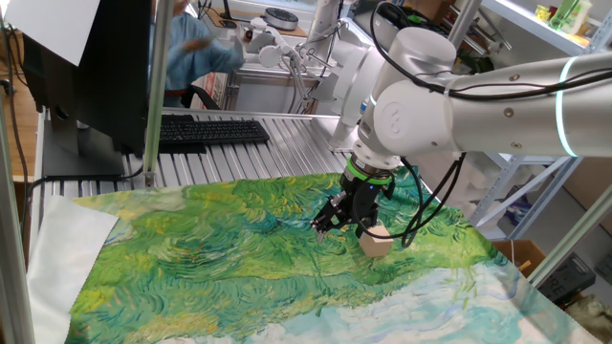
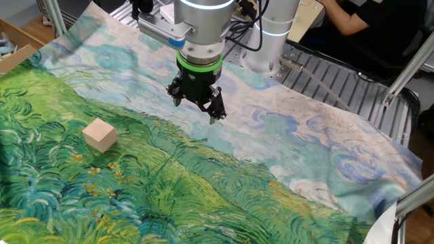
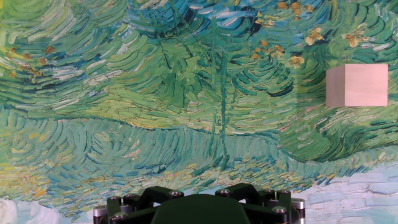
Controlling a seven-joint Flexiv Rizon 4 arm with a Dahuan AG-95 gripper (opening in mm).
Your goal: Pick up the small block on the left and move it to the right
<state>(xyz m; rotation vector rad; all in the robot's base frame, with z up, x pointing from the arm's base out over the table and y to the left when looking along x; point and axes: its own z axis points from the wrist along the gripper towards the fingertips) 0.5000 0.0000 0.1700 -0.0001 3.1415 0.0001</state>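
Your pincer (image 2: 197, 106): hovering above the cloth (image 2: 285, 149), holding nothing; wide open. Block (image 2: 100, 134): on cloth, apart from it.

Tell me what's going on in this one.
A single robot arm hangs its gripper over a painted cloth, holding nothing. The small block sits on the cloth off to one side, apart from the fingers, and is not yet picked up. The fingers stand wide open.
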